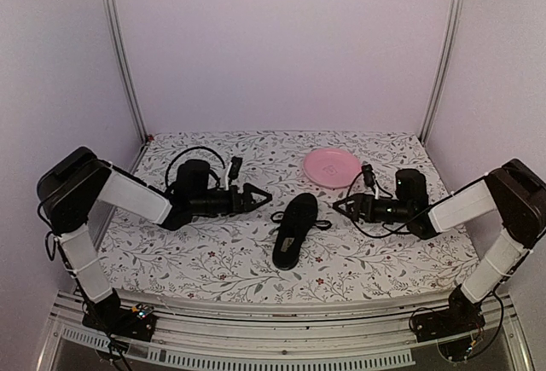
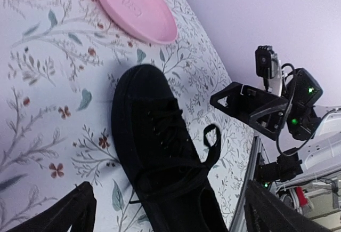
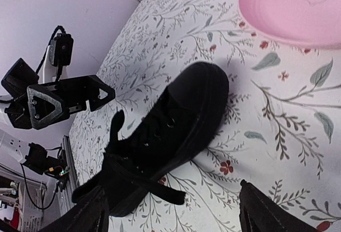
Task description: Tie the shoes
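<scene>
Top view: the shoe (image 1: 295,230) is seen lying on the desk (image 1: 213,256) approx. midway between the two arms, toe toward the pink plate (image 1: 333,167) and well apart from it. The left gripper (image 1: 260,194) and right gripper (image 1: 339,206) are held near the toe end, one on each side, and neither is touching shoe or laces. Thin laces (image 1: 278,216) are tied in a bow, with a loop out to each side. Left wrist view: its own fingers (image 2: 69,216) are seen far apart at the bottom corners, so this gripper is released w/ nothing in it; a slack lace loop (image 2: 212,141) stands off the shoe's side. Right wrist view: its fingers (image 3: 90,213) are likewise spread wide and empty, and a loop of the bow sticks out over the shoe's side. Judged from this, the tying is done: the bow is made and both grippers have let go of it.
</scene>
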`<action>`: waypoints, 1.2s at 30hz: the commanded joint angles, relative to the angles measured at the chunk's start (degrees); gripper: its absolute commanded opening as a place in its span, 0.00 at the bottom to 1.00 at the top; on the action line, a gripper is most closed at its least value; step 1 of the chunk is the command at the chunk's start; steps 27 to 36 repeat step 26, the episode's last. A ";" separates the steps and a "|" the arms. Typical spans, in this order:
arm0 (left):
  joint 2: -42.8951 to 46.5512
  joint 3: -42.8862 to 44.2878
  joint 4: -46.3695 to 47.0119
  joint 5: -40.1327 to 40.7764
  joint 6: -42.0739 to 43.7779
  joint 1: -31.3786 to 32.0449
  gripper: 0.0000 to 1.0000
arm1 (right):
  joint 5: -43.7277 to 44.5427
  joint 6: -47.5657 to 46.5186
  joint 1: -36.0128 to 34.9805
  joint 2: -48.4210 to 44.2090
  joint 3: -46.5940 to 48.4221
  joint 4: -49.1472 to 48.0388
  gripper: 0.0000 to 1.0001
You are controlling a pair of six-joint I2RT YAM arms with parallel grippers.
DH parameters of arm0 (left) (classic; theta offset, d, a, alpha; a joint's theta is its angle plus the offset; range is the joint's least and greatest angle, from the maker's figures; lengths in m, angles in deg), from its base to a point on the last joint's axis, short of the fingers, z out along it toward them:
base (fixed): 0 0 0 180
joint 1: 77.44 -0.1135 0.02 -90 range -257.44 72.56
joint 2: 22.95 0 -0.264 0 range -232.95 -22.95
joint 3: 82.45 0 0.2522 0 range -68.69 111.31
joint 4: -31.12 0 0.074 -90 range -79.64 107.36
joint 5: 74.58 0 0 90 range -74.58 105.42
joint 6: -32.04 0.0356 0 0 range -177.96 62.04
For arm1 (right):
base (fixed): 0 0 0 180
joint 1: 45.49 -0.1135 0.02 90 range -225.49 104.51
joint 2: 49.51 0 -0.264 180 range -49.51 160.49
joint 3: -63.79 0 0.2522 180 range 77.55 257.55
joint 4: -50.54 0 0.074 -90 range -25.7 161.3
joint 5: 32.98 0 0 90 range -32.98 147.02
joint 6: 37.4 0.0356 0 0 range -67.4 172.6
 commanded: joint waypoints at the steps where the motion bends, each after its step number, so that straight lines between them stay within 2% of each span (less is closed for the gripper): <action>1: 7.47 4.77 -13.97 5.52 13.25 -4.83 0.97 | 4.11 -7.26 3.85 -6.99 6.51 14.63 0.96; 2: 8.59 4.57 -15.53 6.11 14.72 -6.63 0.97 | 4.17 -7.95 5.52 -7.67 7.82 17.07 1.00; 7: 15.36 0.95 -21.52 9.80 17.60 -23.67 0.97 | 6.97 -11.80 17.92 -11.11 10.88 24.58 0.99; 13: 29.90 -9.99 -20.59 18.08 19.37 -46.34 0.97 | 16.93 -13.02 34.31 -19.08 5.12 22.02 0.99; 15: 35.31 -14.86 -18.58 22.97 22.59 -50.28 0.97 | 23.21 -13.61 36.22 -22.69 1.84 18.88 0.99; 17: 41.13 -18.66 -16.15 28.20 26.82 -50.89 0.97 | 28.41 -15.55 36.45 -25.12 -1.34 14.31 0.99; 20: 44.80 -24.48 -9.49 28.91 30.95 -50.89 0.97 | 32.86 -17.72 36.42 -26.54 -5.86 7.17 0.99; 26: 42.39 -29.29 -1.17 27.01 33.41 -50.82 0.97 | 33.11 -19.41 36.45 -22.41 -9.21 -1.64 0.99; 36: 42.39 -29.29 -1.17 27.01 33.41 -50.82 0.97 | 33.11 -19.41 36.45 -22.41 -9.21 -1.64 0.99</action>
